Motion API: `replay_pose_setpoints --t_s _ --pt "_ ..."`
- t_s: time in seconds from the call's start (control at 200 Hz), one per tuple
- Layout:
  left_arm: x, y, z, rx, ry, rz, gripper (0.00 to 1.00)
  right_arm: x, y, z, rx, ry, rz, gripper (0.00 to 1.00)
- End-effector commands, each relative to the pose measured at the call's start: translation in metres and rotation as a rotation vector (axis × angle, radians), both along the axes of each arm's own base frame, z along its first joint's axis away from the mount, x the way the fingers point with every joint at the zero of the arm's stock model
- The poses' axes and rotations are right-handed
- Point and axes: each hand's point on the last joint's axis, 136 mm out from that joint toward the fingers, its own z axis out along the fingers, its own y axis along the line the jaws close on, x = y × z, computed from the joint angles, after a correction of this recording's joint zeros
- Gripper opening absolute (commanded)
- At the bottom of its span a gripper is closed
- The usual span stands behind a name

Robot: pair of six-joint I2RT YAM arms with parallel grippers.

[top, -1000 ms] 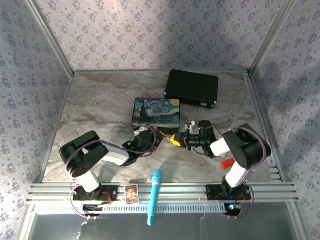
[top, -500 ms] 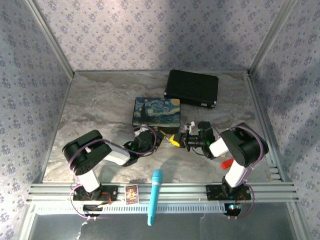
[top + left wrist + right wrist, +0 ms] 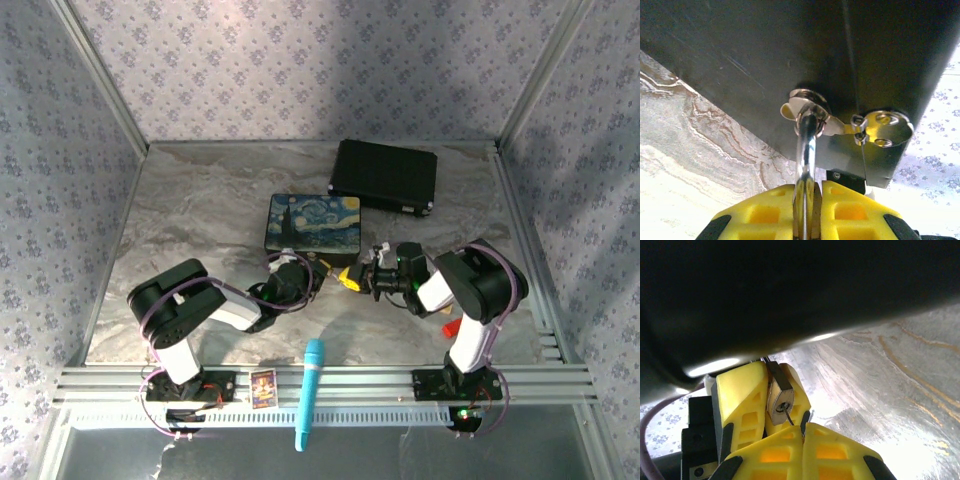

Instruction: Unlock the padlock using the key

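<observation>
The brass padlock (image 3: 780, 402) sits end-on between the yellow fingers (image 3: 740, 390) of my left gripper, keyhole facing the right wrist camera. A thin dark key (image 3: 789, 416) runs from the keyhole into my right gripper (image 3: 802, 427), which is shut on it. In the left wrist view my left gripper (image 3: 807, 192) is shut on the padlock's silver shackle (image 3: 806, 145), which rises through a metal ring on the painted box's latch (image 3: 810, 102). From above, both grippers meet in front of the Starry Night box (image 3: 312, 222), left gripper (image 3: 325, 272) facing right gripper (image 3: 362, 279).
A black case (image 3: 385, 175) lies behind the painted box. A red block (image 3: 452, 326) rests under the right arm. A blue marker (image 3: 310, 390) and a small card (image 3: 262, 387) lie on the front rail. The box's silver hinge plate (image 3: 885, 127) hangs close by.
The right arm's elbow has shifted slightly left and back. Both grippers have stayed together at the padlock.
</observation>
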Motion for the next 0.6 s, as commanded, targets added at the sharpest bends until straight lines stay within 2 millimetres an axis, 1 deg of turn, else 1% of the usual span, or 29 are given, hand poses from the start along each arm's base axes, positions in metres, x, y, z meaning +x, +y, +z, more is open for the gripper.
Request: replay_pose_setpoints --t_s 0.0,0.07,0.195,0.35,0.485,0.595 --pt "-0.013 -0.033 0.044 -0.18 -0.083 -0.112 0.0 0.018 0.005 0.015 0.044 -0.043 -0.01 0.0" --pt "-0.014 -0.037 0.049 -0.194 -0.092 -0.123 0.0 0.02 0.006 0.015 0.047 -0.043 -0.008 0.0" --pt "-0.016 -0.038 0.046 -0.177 -0.088 -0.128 0.0 0.021 0.009 0.02 0.056 -0.048 0.0 0.0" --pt "-0.016 -0.041 0.05 -0.202 -0.104 -0.135 0.0 0.02 0.01 0.014 0.057 -0.017 0.003 0.0" --pt "-0.015 -0.041 0.04 -0.164 -0.073 -0.123 0.0 0.016 0.012 0.015 0.054 -0.019 -0.006 0.0" --pt "-0.014 -0.045 0.04 -0.157 -0.069 -0.127 0.0 0.012 0.016 0.013 0.04 -0.025 -0.001 0.0"
